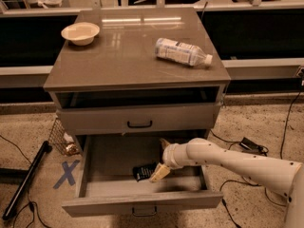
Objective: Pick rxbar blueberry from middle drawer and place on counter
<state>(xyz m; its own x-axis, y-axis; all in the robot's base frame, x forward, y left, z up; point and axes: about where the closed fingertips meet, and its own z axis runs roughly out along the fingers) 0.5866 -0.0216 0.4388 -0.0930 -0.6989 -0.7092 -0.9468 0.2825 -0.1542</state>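
Holds gripper spread apart inside middle drawer. Finds rxbar blueberry just beside its lower finger.

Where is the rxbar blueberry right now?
The rxbar blueberry lies on the floor of the open middle drawer, about mid-width, lower centre of the camera view; the gripper is right beside it, on the picture's right.

Speckled beige terrazzo floor bore a black power brick at right and a blue tape cross at left; dark wall panels stood far. The gripper hung near centre.
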